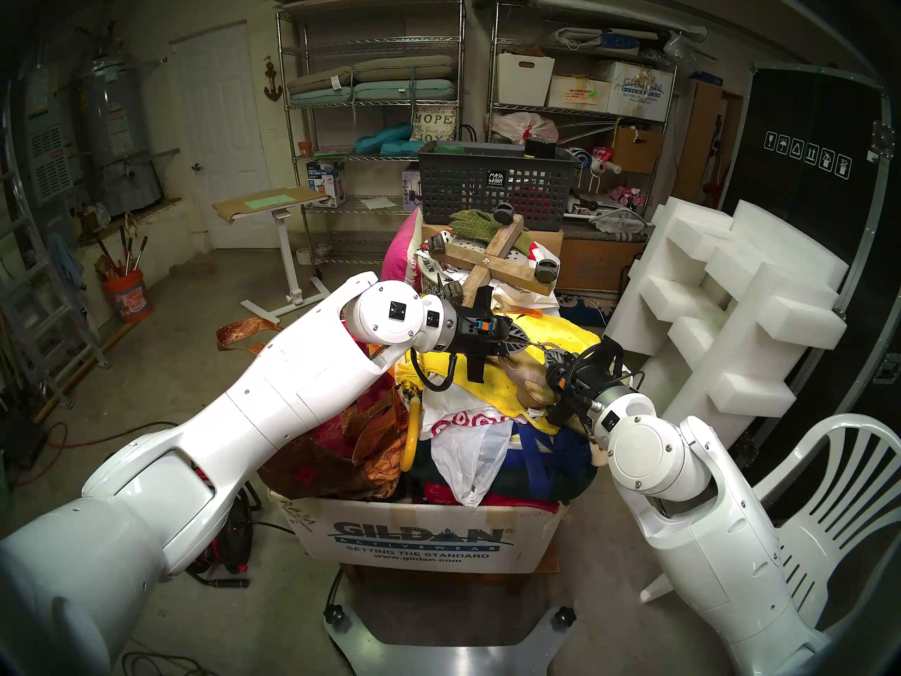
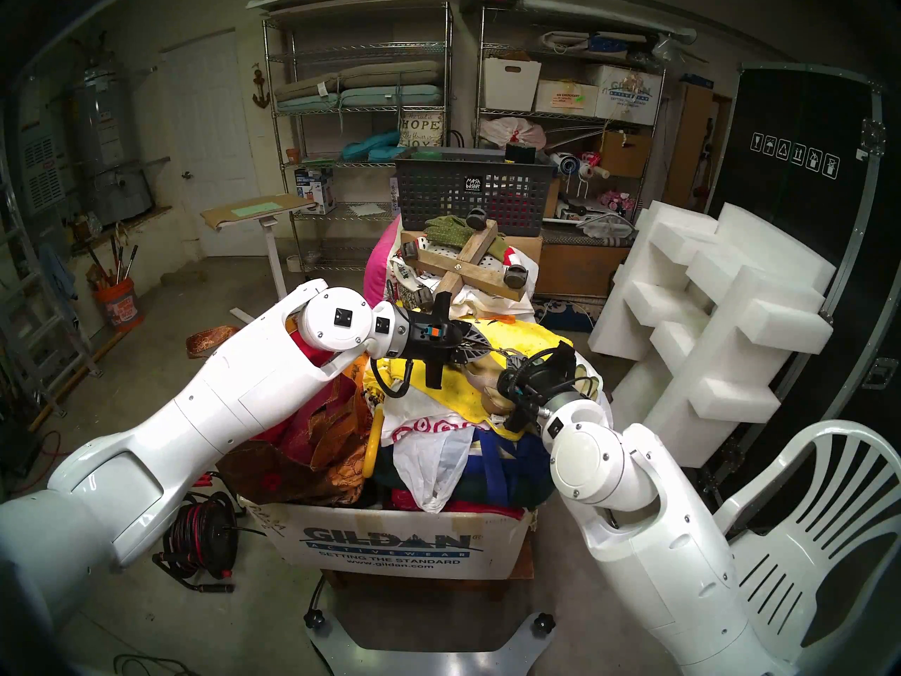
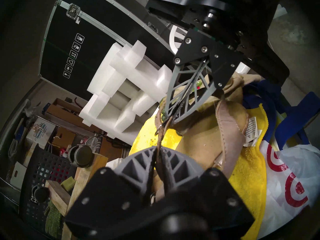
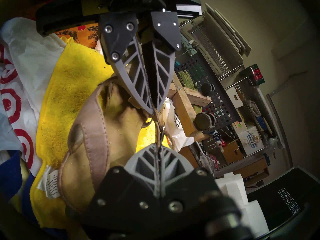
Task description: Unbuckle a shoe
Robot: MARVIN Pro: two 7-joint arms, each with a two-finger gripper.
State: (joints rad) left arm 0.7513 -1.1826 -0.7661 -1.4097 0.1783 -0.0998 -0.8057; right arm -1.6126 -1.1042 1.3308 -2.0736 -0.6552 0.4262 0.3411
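Sandal (image 3: 199, 144) sits on the yellow towel (image 3: 251, 165) atop the clutter-filled Gildan box (image 1: 429, 538), between the two arms. Thin ankle strap (image 3: 160, 139) runs taut, straight from the left pincer (image 3: 158, 158) to the right pincer (image 3: 170, 119); buckle (image 3: 161, 130) sits just on the left pincer's side of the right tips. Both pincers are clamped on that strap: left on the free length, right at the buckle end. Strap axis lines up with the gap between the pincers, sandal body off to the towel side. Likely next: feed slack toward the buckle, not pull. Prong state too small to read.
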